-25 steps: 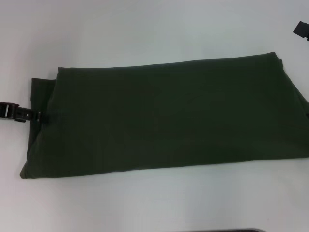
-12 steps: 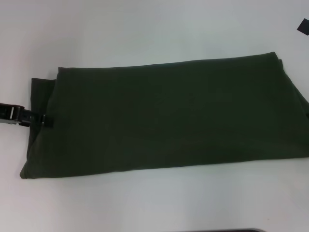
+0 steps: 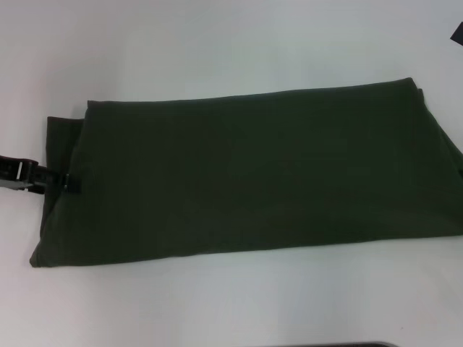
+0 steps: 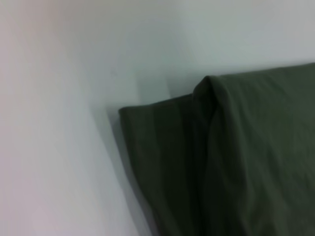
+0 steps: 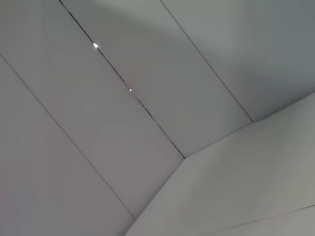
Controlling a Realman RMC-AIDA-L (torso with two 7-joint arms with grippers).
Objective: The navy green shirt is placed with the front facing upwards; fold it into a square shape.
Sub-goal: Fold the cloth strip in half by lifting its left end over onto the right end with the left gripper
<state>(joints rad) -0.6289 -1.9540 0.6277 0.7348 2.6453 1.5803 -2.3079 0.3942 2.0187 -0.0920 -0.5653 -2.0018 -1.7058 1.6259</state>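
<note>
— Can you read any writing or label on the navy green shirt point(image 3: 246, 173)?

— No. You see only plain dark olive cloth; no lettering, tag or brand shows on the upward face. In the head view it lies flat on the white table point(image 3: 217, 43) as a long folded band, running from near the left edge across to the right edge, its left end nearer to you than its right.

— What does the left end look like?

— An under layer sticks out past the top layer there. The left wrist view shows that same end point(image 4: 221, 162): a top fold with a rounded corner lying over a lower layer, on the table point(image 4: 59, 123).

— Where is your left gripper point(image 3: 66, 182)?

— It reaches in low from the left edge, level with the table, its tip at the protruding left end of the shirt. The jaws look narrow, but you cannot tell whether they pinch cloth.

— And the right gripper point(image 3: 457, 32)?

— Only a dark corner of it shows at the far right edge, well apart from the shirt; its jaws cannot be told. Its wrist view shows only pale panelled surfaces point(image 5: 147, 123).
</note>
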